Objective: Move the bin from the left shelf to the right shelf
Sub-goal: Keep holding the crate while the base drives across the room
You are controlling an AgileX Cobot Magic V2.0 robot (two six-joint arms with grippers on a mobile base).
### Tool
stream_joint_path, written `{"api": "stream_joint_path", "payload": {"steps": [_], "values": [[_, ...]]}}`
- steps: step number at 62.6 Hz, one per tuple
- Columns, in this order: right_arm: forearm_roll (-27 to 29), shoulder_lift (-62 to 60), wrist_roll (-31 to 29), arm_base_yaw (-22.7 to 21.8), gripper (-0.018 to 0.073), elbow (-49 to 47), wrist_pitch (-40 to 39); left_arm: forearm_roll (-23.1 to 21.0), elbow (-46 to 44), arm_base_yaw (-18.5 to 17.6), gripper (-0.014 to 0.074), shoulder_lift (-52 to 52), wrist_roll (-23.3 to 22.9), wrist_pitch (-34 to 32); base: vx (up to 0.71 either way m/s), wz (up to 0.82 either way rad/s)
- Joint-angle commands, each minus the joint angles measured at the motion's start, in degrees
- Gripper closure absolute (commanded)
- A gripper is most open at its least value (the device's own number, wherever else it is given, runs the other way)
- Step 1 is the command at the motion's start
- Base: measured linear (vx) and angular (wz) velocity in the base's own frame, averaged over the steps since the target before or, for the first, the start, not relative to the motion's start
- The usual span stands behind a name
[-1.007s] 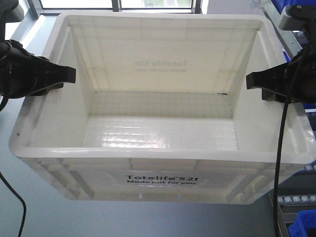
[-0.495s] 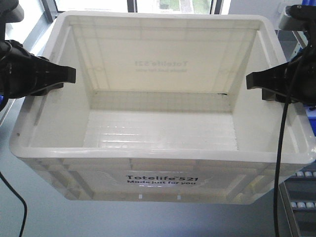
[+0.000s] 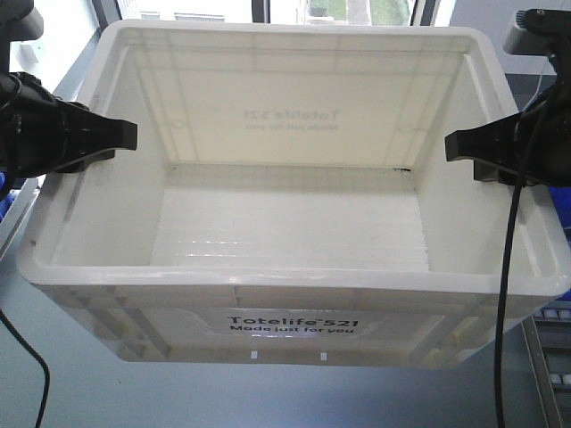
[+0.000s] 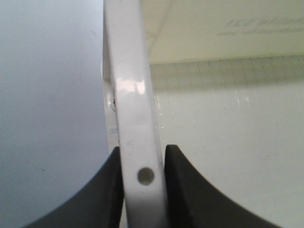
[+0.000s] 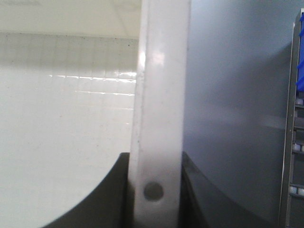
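The bin is glossy white, with black lettering on its near wall and a faint square grid over its inner floor. The left gripper and right gripper are matte black, as is the cable at the right. The ground is pale grey-blue.

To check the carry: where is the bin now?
Front view: the bin fills the centre, held between the left pincer and right pincer on its side rims.
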Motion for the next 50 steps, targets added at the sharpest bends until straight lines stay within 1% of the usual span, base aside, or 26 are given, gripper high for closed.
{"api": "stream_joint_path", "payload": {"steps": [1, 25, 50], "values": [[-4.64, -2.07, -1.23, -0.83, 0.0564, -2.24, -5.50, 2.38, -1.99, 0.01, 0.0603, -2.42, 1.19, -5.20, 0.29, 0.12], [-4.58, -2.07, -1.23, -0.83, 0.0564, -2.24, -5.50, 2.38, -1.99, 0.01, 0.0603, -2.42, 1.19, -5.25, 0.28, 0.19], [-4.58, -2.07, -1.23, -0.83, 0.0564, -2.24, -5.50, 2.38, -1.99, 0.01, 0.0603, -2.42, 1.19, -5.20, 0.27, 0.39]]}}
